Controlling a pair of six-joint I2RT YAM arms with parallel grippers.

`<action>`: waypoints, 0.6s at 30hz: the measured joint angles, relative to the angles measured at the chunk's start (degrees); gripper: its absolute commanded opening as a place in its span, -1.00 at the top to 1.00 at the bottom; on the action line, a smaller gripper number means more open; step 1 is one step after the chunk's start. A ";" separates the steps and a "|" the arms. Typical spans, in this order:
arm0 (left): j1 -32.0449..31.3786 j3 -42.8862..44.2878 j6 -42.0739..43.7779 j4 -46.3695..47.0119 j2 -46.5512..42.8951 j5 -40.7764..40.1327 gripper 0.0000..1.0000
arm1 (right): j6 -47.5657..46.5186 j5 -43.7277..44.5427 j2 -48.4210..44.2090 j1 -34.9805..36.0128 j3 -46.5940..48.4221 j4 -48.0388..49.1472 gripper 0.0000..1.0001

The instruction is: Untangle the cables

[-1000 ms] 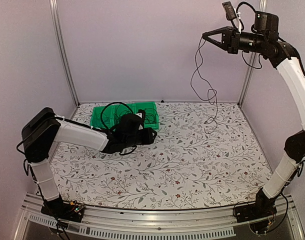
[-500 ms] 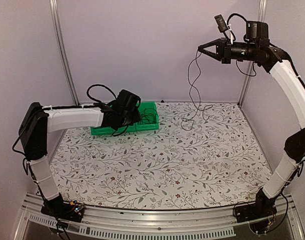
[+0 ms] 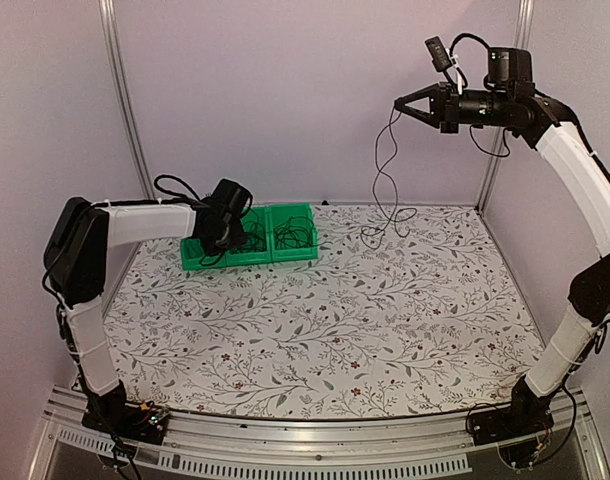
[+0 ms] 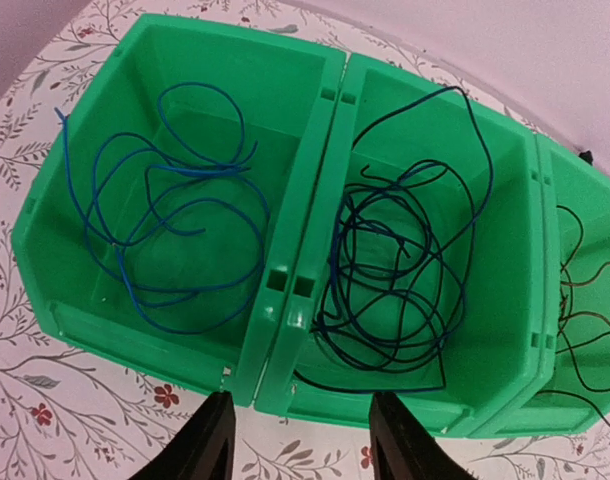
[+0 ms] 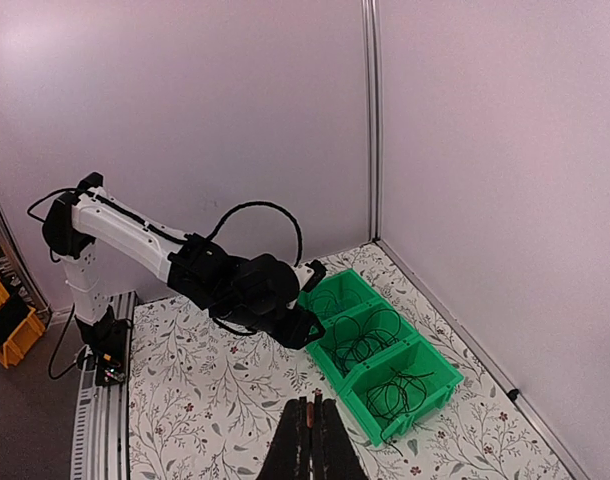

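Above the bins (image 4: 295, 230), the left gripper (image 4: 300, 420) hangs spread and empty. Inside, the blue cable (image 4: 195, 172) and black cables (image 4: 385, 290) lie in separate compartments, apparently sorted. High right of the bins, the right gripper (image 3: 398, 104) pinches a loose cable (image 3: 385, 165), raised so it hangs clear.

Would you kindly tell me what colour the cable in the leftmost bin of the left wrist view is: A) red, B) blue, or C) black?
B: the cable coiled in that bin is blue; the black cable lies in the next bin.
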 measured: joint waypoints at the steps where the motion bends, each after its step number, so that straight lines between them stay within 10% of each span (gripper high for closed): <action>1: 0.81 0.15 0.61 0.17 0.44 0.55 0.03 | 0.00 0.00 0.00 0.00 -0.17 0.00 1.00; 10: 5.84 5.97 8.13 2.56 8.66 6.78 0.14 | -0.02 0.33 0.00 0.00 -1.27 0.02 1.00; 18: 6.60 10.43 13.81 2.62 12.57 8.90 0.67 | -0.92 1.16 0.00 0.00 -2.91 -0.37 1.00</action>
